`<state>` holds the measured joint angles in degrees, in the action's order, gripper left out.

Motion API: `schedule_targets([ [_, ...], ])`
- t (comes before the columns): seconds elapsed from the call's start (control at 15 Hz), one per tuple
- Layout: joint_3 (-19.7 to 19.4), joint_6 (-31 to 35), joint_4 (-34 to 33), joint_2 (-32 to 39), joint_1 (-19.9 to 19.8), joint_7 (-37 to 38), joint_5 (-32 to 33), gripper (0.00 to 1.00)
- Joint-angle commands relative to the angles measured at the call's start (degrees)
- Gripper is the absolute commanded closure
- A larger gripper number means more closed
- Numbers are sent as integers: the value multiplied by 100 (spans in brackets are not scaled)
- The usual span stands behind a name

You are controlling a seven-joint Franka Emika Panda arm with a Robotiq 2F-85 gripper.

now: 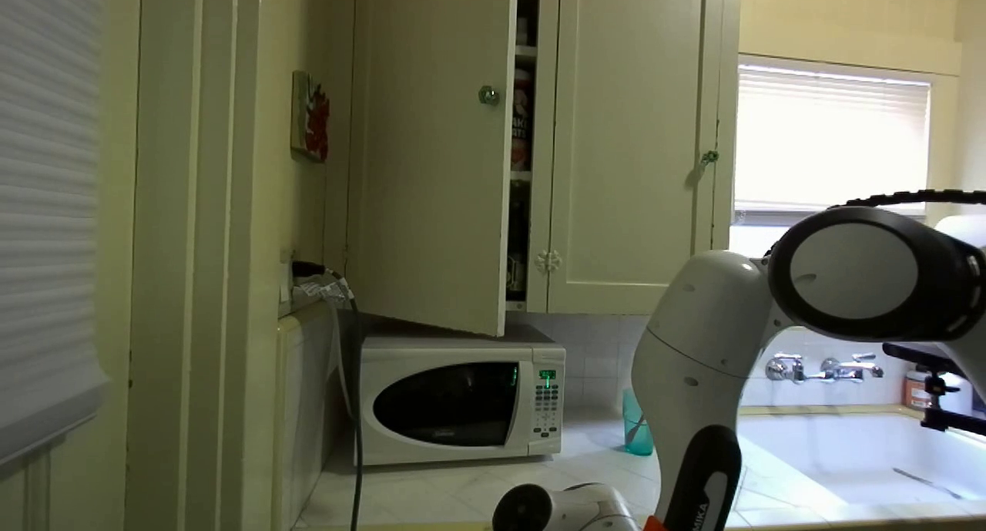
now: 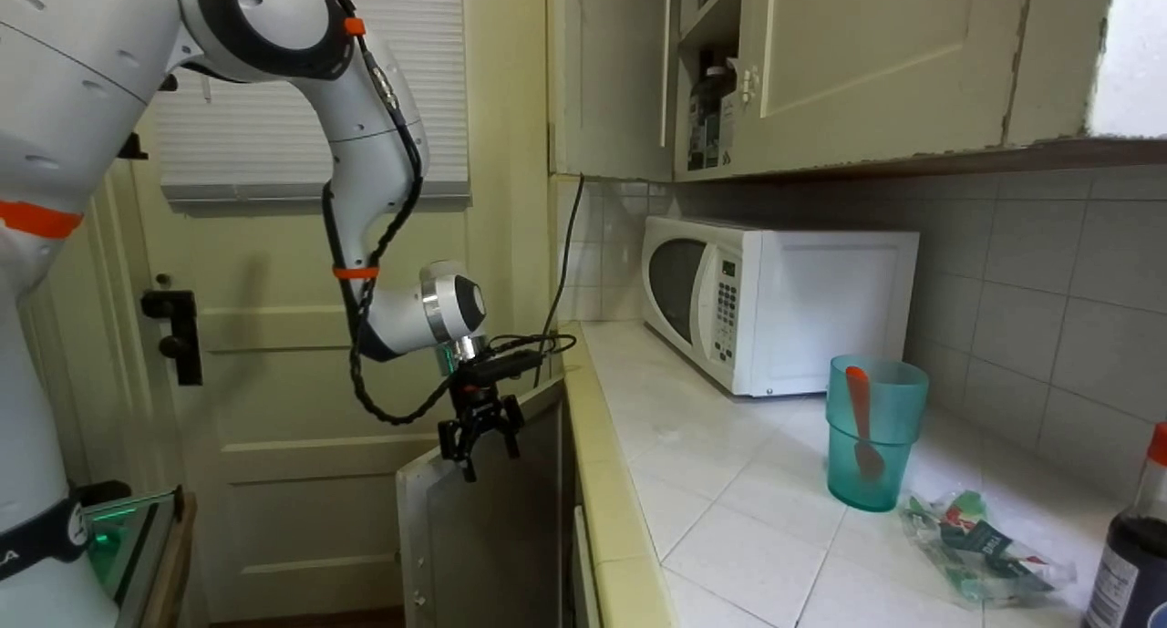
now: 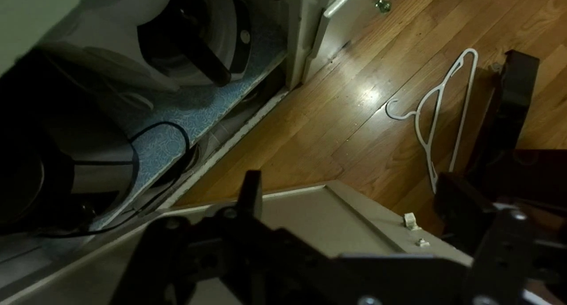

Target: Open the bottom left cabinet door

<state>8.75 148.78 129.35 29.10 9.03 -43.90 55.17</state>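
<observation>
The lower cabinet door (image 2: 483,519) stands swung wide open from the counter front in an exterior view. Its inner panel (image 3: 319,221) and a small pale catch (image 3: 411,221) show in the wrist view; its outer knob is hidden. The cabinet interior is exposed, with a blue-lined shelf (image 3: 170,134) holding dark and silver appliances. My gripper (image 2: 492,455) points down beside the door's upper part, on its inner side. In the wrist view my gripper (image 3: 354,194) has its fingers wide apart with nothing between them. Whether it touches the door I cannot tell.
The yellow counter edge (image 2: 597,464) runs beside the gripper. A microwave (image 2: 830,309) and teal cup (image 2: 866,482) stand on the counter. An upper cabinet door (image 1: 431,169) hangs ajar. A white hanger (image 3: 436,119) and dark object (image 3: 516,97) lie below.
</observation>
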Motion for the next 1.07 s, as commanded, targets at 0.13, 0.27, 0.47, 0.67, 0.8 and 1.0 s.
schedule_targets([
  [0.13,329,123,-299,418,179,75,20,0],
  [0.27,525,310,-366,483,140,-141,-72,0],
  [0.47,899,829,-548,763,-176,-996,-471,0],
  [0.67,1302,1174,-806,1161,-567,-2124,-1203,0],
  [0.8,1885,1038,-1151,1583,-1104,-2954,-1585,0],
  [1.0,2659,545,-1760,2194,-1679,-4155,-1863,0],
])
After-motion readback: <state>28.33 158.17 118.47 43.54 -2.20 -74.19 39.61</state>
